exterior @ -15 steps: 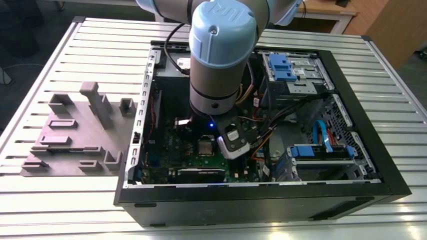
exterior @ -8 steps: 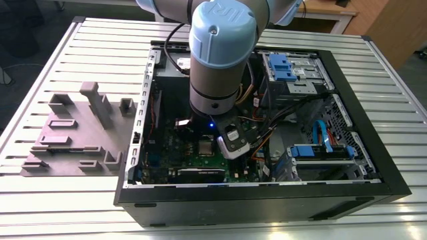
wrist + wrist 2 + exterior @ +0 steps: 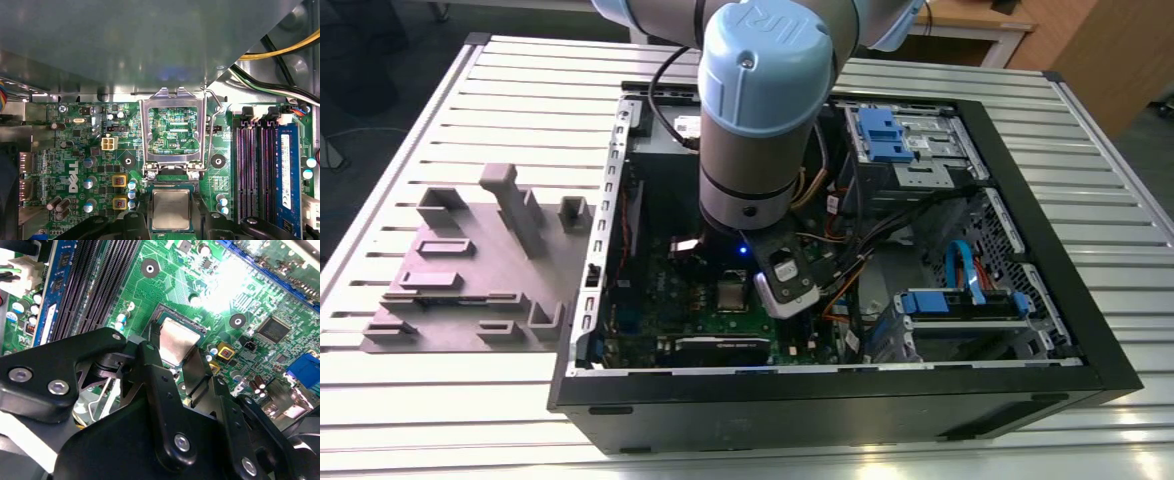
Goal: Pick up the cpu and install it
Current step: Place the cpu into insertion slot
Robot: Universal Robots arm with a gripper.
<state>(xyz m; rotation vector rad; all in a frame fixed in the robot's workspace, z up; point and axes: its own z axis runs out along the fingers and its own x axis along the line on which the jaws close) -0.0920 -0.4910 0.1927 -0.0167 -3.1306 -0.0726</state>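
The hand [image 3: 175, 344] pinches the cpu [image 3: 171, 209] between its two fingers [image 3: 152, 360], with the chip lying flat at the socket of the green motherboard [image 3: 75, 150]. Just beyond the hand the metal socket frame [image 3: 172, 96] stands swung open. Black memory slots [image 3: 255, 165] lie to one side of the hand.

The small flat silvery square cpu [image 3: 179, 338] sits between the jaws — edges hidden behind the black gripper [image 3: 175, 347], contact unclear.
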